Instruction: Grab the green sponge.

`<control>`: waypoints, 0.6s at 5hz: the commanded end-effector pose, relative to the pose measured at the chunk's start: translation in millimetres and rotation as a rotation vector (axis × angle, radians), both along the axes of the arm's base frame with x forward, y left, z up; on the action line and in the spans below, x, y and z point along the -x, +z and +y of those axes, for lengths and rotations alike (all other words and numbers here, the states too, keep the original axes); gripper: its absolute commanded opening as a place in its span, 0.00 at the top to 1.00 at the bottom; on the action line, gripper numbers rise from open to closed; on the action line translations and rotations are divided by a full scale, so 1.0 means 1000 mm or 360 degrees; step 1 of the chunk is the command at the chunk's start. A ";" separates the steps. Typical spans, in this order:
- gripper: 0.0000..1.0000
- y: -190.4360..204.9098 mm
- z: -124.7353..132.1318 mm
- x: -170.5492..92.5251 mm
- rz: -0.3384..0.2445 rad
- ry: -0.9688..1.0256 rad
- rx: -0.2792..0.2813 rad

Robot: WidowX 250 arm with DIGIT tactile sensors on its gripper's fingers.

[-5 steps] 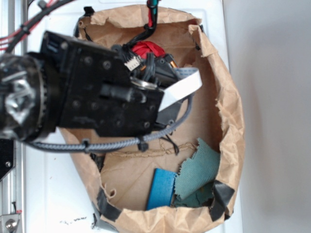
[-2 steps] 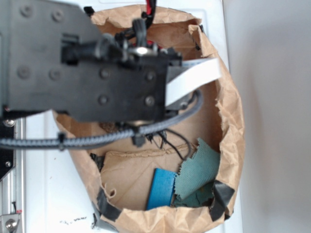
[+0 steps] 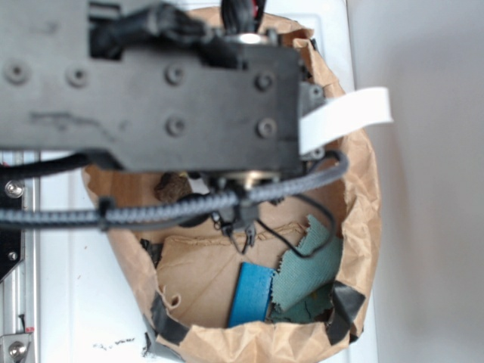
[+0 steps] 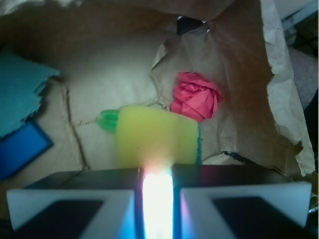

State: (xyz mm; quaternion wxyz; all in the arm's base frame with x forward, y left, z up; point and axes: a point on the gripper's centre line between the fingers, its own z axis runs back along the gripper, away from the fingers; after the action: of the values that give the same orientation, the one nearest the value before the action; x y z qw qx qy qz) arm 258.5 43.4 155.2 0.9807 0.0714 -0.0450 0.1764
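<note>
Drawn nearly together around a narrow glowing slit, and empty above the green sponge: so stand the jaws of the gripper in the wrist view. Just beyond the fingertips, on the floor of the brown paper bag, with yellow foam facing up and the thin dark green scouring layer along the right edge. Flanked by a lime-green fuzzy scrap touching the left end and a crumpled red wad just beside the far right corner. Farther left, well apart: teal cloth and a blue piece. Hidden beneath the arm in the exterior view. Judged light, soft and springy, hardly fragile; best squeezed across the foam's middle, deep enough not to slip free.
</note>
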 end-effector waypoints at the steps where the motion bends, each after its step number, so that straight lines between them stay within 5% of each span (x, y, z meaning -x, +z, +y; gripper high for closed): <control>1: 1.00 0.039 0.008 0.001 -0.0156 -0.0155 0.0059; 3: 1.00 0.040 0.007 -0.002 -0.0196 -0.0218 0.0125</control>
State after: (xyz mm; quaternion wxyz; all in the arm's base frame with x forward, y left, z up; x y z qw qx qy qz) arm 258.0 35.7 177.3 0.9910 0.0142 -0.0773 0.1086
